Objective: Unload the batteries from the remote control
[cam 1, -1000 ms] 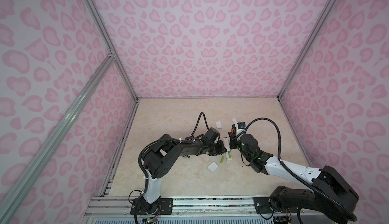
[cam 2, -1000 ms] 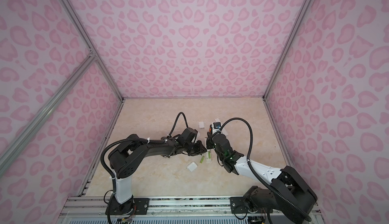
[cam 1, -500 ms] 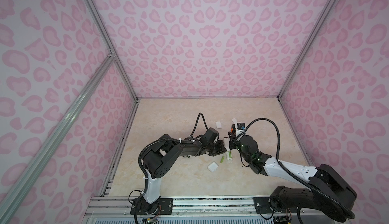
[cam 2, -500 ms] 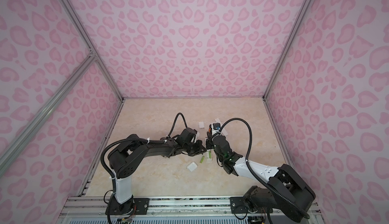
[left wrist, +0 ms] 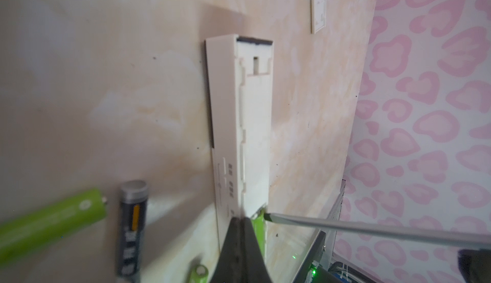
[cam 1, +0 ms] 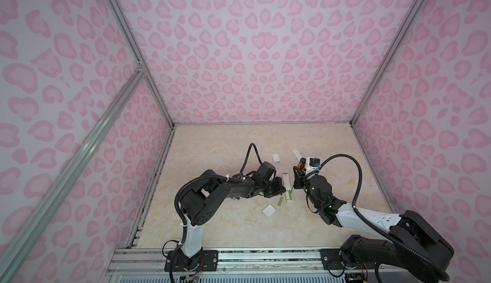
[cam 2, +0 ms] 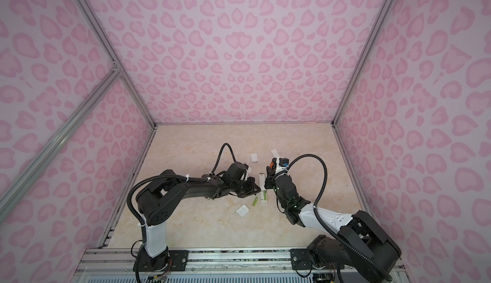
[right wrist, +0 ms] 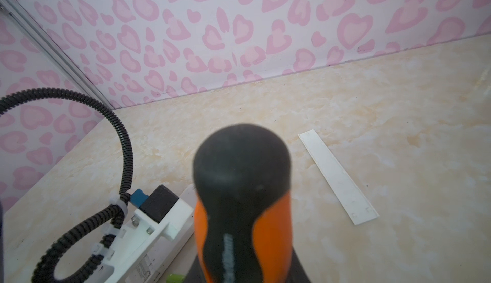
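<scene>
White plastic remote control (cam 1: 285,182) (cam 2: 262,182) (left wrist: 255,125) lies mid-table between the two arms. It is a long boxy slab, matte, with moulded seams and square notches. The bay at its near end is open. One seated battery (cam 1: 290,196) (cam 2: 265,195) (left wrist: 259,224), a glossy lime-green cylinder, lies in the bay.

Loose lime-green battery (cam 1: 280,202) (cam 2: 255,201) lies on the table just beside the remote, on the left arm's side. The left wrist view shows more loose cells there: a blurred green cell (left wrist: 53,215), a dark cell (left wrist: 131,226) with grey cap and gold-orange stripe, and a green cell end (left wrist: 198,272).

Left gripper (cam 1: 281,187) (cam 2: 256,187) (left wrist: 240,231): dark tapered fingers pressed together, nothing between them. Tips sit at the remote's edge by the seated battery.

Right gripper (cam 1: 297,180) (cam 2: 269,180) is clamped on the screwdriver (cam 1: 301,163) (cam 2: 270,164) (left wrist: 372,228) (right wrist: 241,188). Handle is bulbous, rubbery black with orange panels. Shaft is bare steel, and its flat blade tip meets the seated battery's end.

White flat pieces lie farther out:
- long thin strip cover (cam 1: 295,153) (cam 2: 274,152) (left wrist: 318,2) (right wrist: 338,178)
- small rectangular cover (cam 1: 276,157) (cam 2: 254,157)
- rounded square piece (cam 1: 269,211) (cam 2: 242,211) nearer the arm bases

Table (cam 1: 212,149) (cam 2: 186,149) is smooth, beige marble print. Walls (cam 1: 265,56) (cam 2: 239,56) are pink heart-spot print with aluminium corner rails.
</scene>
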`<act>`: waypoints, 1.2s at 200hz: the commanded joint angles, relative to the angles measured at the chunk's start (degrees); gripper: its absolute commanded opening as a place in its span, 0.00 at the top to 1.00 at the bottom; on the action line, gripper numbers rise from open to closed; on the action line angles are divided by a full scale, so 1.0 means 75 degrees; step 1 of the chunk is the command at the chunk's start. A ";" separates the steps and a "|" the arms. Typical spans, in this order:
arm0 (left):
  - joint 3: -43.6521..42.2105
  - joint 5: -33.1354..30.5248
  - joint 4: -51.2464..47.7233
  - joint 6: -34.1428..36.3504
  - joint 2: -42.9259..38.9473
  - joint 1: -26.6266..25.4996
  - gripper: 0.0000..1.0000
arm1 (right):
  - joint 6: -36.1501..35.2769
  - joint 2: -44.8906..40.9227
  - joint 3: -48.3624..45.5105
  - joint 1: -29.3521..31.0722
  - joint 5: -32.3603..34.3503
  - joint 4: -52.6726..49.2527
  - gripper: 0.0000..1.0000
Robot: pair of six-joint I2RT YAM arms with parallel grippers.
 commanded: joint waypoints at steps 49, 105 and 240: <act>-0.0098 -0.0375 -0.0470 0.0012 0.0044 -0.0013 0.97 | 0.1035 -0.0007 -0.0326 -0.0171 -0.0553 0.0303 1.00; -0.0074 -0.0427 -0.0497 -0.0013 0.0063 -0.0042 0.97 | -0.0714 0.0023 0.0078 0.0625 0.0059 -0.0328 1.00; -0.0133 -0.0351 -0.0387 -0.0252 0.0149 -0.0132 0.97 | 0.0379 0.0612 -0.0059 0.1124 0.0673 0.0750 1.00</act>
